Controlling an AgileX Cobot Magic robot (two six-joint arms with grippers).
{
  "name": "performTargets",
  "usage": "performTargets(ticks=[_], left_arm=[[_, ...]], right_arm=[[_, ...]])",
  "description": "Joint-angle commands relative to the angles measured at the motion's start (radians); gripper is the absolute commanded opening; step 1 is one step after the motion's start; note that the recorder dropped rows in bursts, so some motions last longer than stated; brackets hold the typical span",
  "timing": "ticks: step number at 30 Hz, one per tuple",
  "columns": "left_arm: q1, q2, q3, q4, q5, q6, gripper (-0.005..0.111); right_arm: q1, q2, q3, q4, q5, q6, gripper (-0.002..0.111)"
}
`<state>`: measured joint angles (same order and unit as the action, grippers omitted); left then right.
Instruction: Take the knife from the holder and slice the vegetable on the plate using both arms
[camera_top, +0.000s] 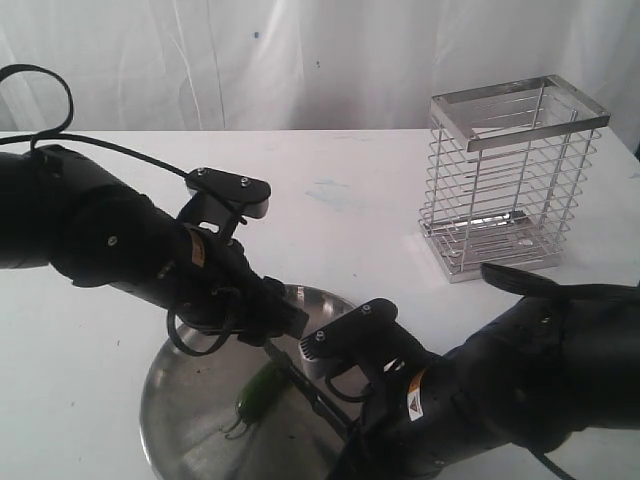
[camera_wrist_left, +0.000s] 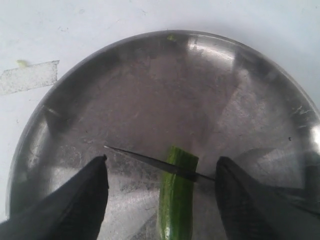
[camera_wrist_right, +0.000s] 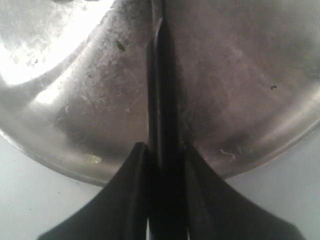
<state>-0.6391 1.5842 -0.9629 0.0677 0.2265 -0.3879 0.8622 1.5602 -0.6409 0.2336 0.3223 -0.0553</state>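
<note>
The vegetable (camera_wrist_left: 176, 205), a glossy green pod with one flat cut end, lies on the steel plate (camera_wrist_left: 150, 75). My left gripper (camera_wrist_left: 162, 159) is open, one finger on each side of the pod and neither touching it. The knife (camera_wrist_left: 150, 161) lies with its thin dark blade across the pod just behind the cut end. My right gripper (camera_wrist_right: 161, 147) is shut on the knife's black handle (camera_wrist_right: 161, 100), over the plate's rim (camera_wrist_right: 260, 145). In the exterior view both grippers meet over the plate (camera_top: 170, 400), with the vegetable (camera_top: 262, 388) below the knife (camera_top: 300, 385). The wire holder (camera_top: 510, 180) stands empty at the back right.
A strip of clear tape (camera_wrist_left: 30, 76) is stuck to the white table beside the plate. Small green scraps lie on the plate's rim (camera_wrist_left: 171, 37). The bulky right arm (camera_top: 520, 390) fills the front right corner, short of the holder.
</note>
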Motion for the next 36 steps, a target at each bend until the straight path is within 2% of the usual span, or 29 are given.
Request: performTargets(ticks=[1, 22, 24, 29, 36], left_arm=[[-0.001, 0.0, 0.006, 0.0, 0.01, -0.001, 0.065], [-0.001, 0.0, 0.006, 0.0, 0.003, -0.001, 0.065], [-0.001, 0.0, 0.006, 0.022, 0.0, 0.001, 0.061], [-0.001, 0.0, 0.006, 0.09, 0.0, -0.001, 0.041], [0.041, 0.033, 0.006, 0.102, 0.009, -0.045, 0.04]], right_arm=[[0.004, 0.0, -0.003, 0.004, -0.03, -0.011, 0.0], [0.004, 0.043, -0.022, 0.001, -0.05, -0.011, 0.0], [0.004, 0.043, -0.027, 0.001, -0.048, -0.011, 0.0], [0.004, 0.047, -0.027, 0.001, -0.044, -0.011, 0.0], [0.004, 0.048, -0.027, 0.001, -0.042, -0.011, 0.0]])
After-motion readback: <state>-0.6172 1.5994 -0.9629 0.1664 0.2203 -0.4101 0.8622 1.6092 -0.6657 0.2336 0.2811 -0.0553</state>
